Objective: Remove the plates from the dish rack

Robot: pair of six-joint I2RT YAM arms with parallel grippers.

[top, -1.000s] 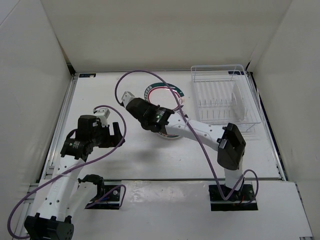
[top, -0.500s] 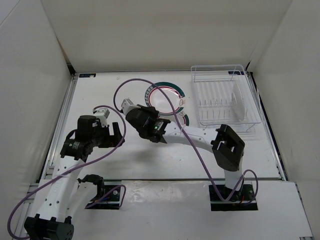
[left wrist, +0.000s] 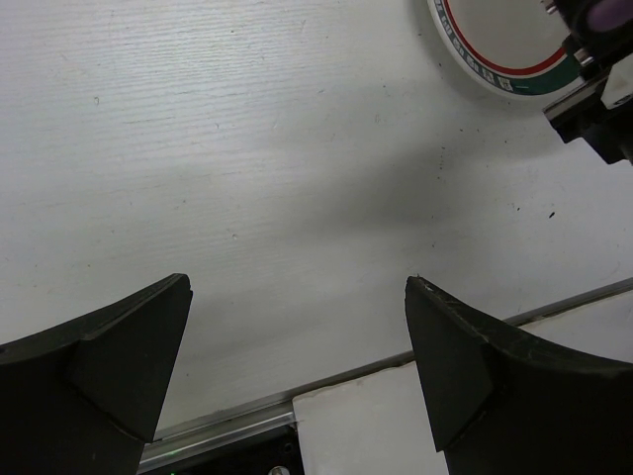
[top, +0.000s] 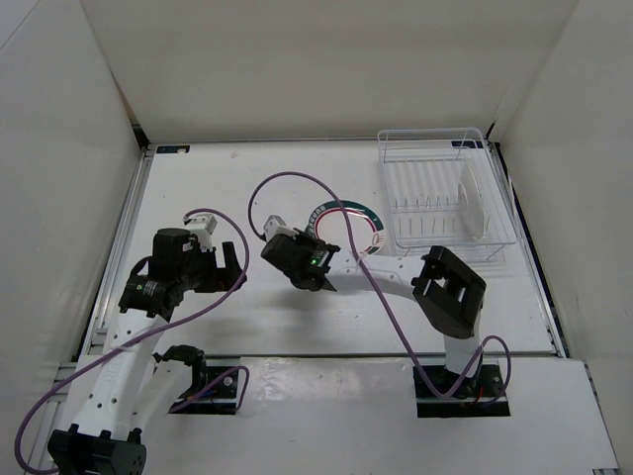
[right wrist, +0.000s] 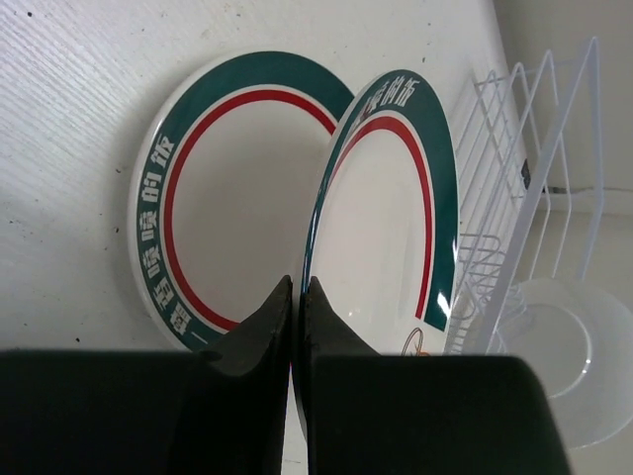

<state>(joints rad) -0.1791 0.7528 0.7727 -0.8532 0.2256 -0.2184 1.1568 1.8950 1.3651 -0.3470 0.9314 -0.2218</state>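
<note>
Right gripper (right wrist: 295, 289) pinching shut on the rim of a green-and-red plate (right wrist: 396, 218), plate tilted in the air, lower rim hiding behind the fingers (right wrist: 247, 336), second plate (right wrist: 237, 198) lying flat beside it, pale plate (right wrist: 569, 341) showing dimly inside the dish rack (top: 420, 173), left gripper (left wrist: 297, 287) gaping wide.

White table (top: 208, 188) with faint grain, plain white walls (top: 326, 69) on three sides, even light
</note>
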